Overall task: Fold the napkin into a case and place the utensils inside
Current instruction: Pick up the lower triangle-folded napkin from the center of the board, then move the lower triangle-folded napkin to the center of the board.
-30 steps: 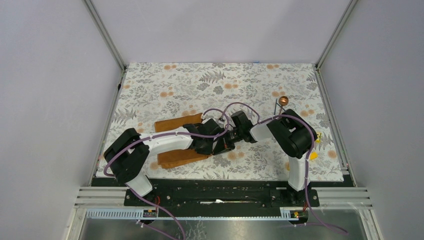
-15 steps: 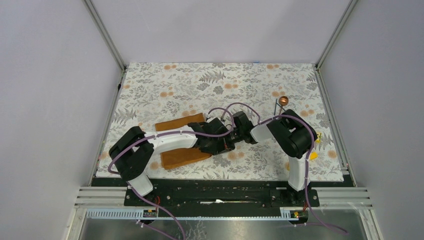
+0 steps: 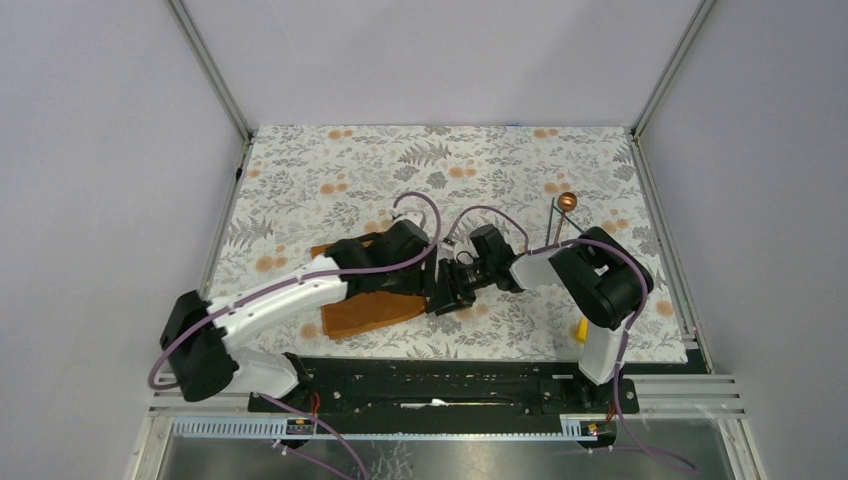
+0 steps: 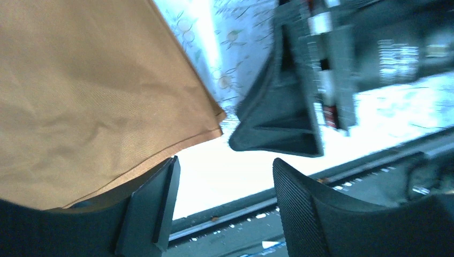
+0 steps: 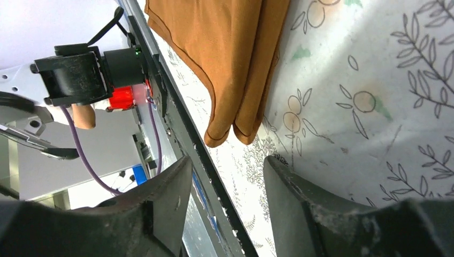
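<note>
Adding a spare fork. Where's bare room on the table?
Free: the far table between back wall and napkin. Crowded: near middle, where the left gripper and right gripper meet at the napkin's end, and around the utensils at right.

The table (image 3: 330, 160) is covered all over in a pale print of grey leaves and orange flowers. The napkin (image 3: 365, 312) lies flat at the near left of centre, a broad, squarish orange-brown cloth. The utensils (image 3: 566, 202), slim and dark, one with a copper bowl, lie far right. A small yellow block (image 3: 581, 329) sits near right.
</note>
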Robot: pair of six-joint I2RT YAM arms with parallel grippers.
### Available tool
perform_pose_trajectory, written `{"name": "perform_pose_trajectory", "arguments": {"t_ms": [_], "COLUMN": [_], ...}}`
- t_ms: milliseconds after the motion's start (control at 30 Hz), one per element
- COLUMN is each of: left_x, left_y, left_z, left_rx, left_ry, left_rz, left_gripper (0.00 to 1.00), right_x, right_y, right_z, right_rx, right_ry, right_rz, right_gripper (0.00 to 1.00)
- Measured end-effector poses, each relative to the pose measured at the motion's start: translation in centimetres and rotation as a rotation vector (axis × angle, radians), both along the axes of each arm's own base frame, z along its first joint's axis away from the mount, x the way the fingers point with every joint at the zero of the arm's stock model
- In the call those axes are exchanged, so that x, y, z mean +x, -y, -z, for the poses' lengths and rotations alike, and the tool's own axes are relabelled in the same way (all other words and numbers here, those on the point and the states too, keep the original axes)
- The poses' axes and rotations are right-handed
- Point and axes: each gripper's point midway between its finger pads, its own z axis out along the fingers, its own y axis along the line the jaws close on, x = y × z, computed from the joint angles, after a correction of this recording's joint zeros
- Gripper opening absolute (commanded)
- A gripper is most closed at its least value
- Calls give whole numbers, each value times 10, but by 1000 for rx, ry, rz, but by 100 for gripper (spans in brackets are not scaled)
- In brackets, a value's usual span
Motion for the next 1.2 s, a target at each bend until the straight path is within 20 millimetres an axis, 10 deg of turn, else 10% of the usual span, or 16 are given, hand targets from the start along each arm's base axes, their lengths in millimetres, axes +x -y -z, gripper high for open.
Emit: {"name": "perform_pose_trajectory", "arguments": {"t_ms": [167, 367, 500, 667, 933, 1067, 1200], "left_x": [20, 38, 43, 46, 50, 56, 65], "left_y": [-25, -75, -93, -102, -104, -118, -161], "left_z": [-34, -35, -37, -37, -38, -42, -37], "left_rx": [-82, -99, -127, -186, -236, -240, -197], "left_ry": [66, 71, 69, 47, 27, 57, 114], "left_rz": [-96, -251, -303, -333, -324, -367, -524], "left_gripper": [74, 75, 75, 76, 77, 93, 98], "right_x": [9, 24, 26, 38, 89, 122, 117], "right_y": [-9, -22, -14, 14, 87, 121, 73], "right_z": [-5, 3, 12, 18, 9, -24, -75], "right_rx": [14, -22, -70, -119, -427, -716, -773], "right_ry": [22, 47, 40, -28, 44, 280, 519], "right_rz": [-5, -1, 14, 54, 202, 257, 181], "right_gripper": [58, 32, 5, 1, 59, 79, 84]}}
